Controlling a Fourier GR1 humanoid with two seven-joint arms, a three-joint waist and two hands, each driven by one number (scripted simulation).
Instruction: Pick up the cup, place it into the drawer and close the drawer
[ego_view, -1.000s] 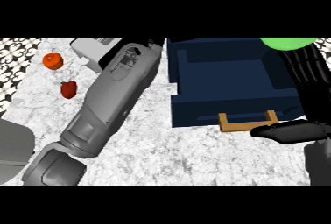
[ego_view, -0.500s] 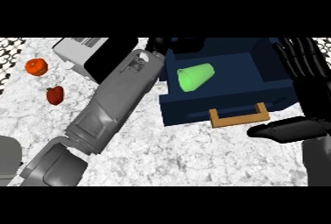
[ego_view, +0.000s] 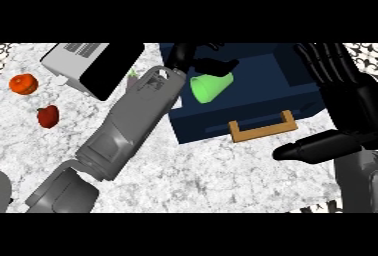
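Observation:
The green cup (ego_view: 210, 88) lies on its side inside the open dark blue drawer (ego_view: 295, 92), near its left wall. My left forearm runs diagonally up to the drawer, and my left hand (ego_view: 198, 56) hovers at the drawer's back left with relaxed fingers just above the cup. The drawer's wooden handle (ego_view: 263, 128) juts toward me from its front panel. My right hand (ego_view: 345, 95) stands open at the drawer's right side, fingers pointing up and the thumb just right of the handle.
A white and black appliance (ego_view: 88, 65) stands at the back left of the marble counter (ego_view: 221, 175). An orange round fruit (ego_view: 23, 83) and a red pepper (ego_view: 48, 116) lie at the far left.
The cup has come from the view's top edge down into the drawer and now lies there. My left hand has stayed over the drawer's back. The right hand has barely moved.

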